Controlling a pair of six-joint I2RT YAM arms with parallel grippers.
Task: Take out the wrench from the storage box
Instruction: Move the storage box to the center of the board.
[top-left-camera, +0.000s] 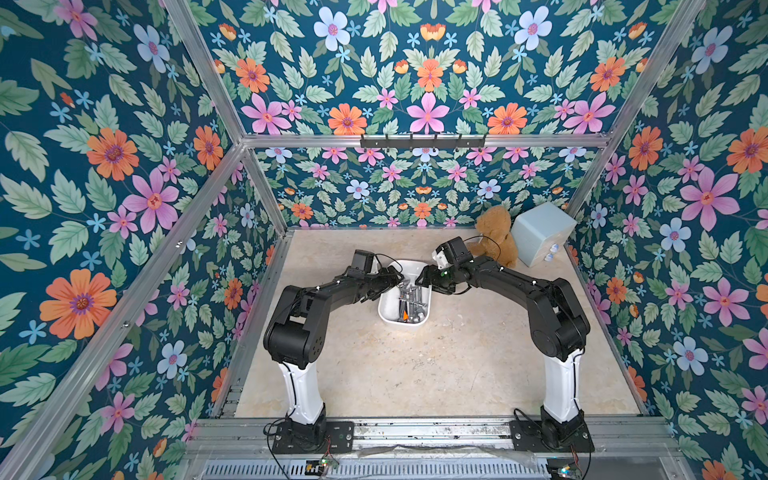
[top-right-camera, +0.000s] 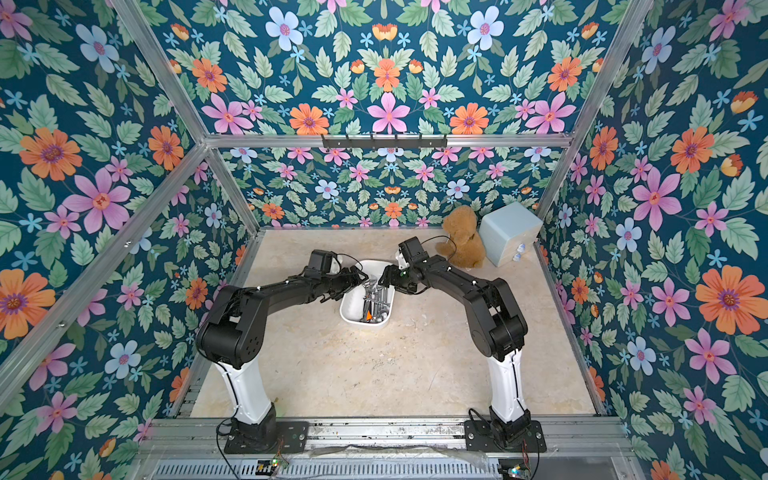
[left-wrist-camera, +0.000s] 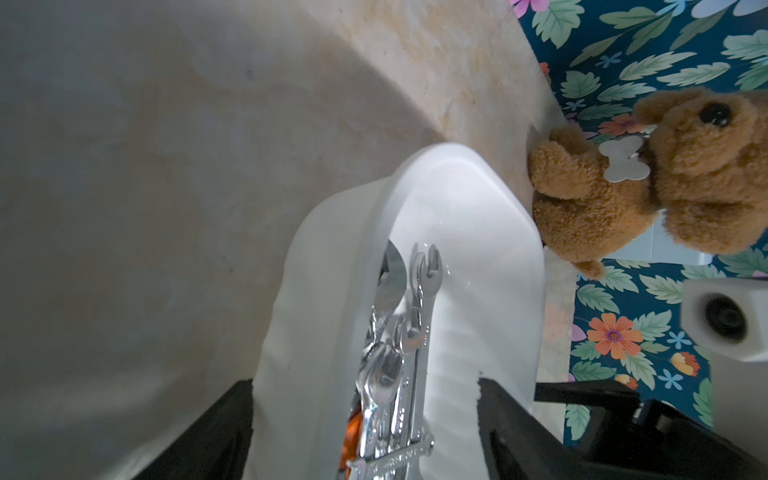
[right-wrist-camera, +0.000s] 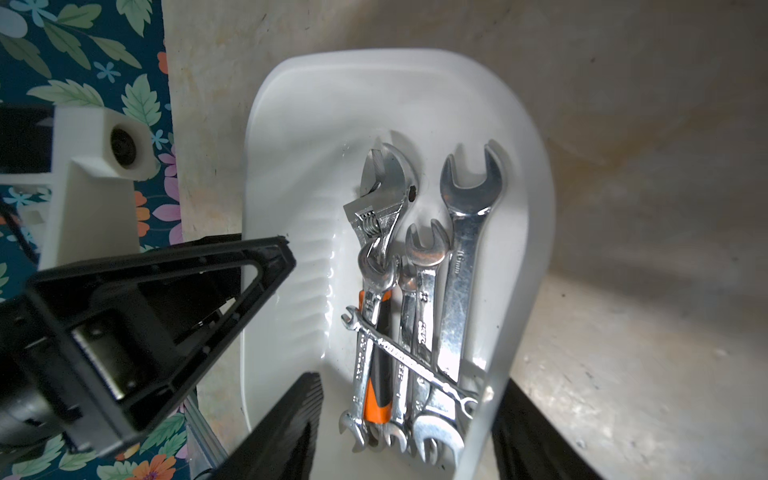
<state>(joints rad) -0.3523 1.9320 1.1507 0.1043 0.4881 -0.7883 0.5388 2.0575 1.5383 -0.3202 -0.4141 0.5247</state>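
Wrenches (right-wrist-camera: 419, 316) lie near-far along box's (right-wrist-camera: 291, 137) right wall, nearest ur right gripper (right-wrist-camera: 409, 382); left gripper (left-wrist-camera: 363, 384) opposite. Both jaws spread, holding nothing.

Beige tabletop (top-left-camera: 415, 374) w/ storage box (top-left-camera: 388, 308), teddy bear (top-left-camera: 496, 237), blue cube (top-left-camera: 540, 232)

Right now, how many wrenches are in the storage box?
6, all in the storage box: adjustable wrench, large wrench, three smaller wrenches alongside, one thin wrench lying across. Others may hide underneath.
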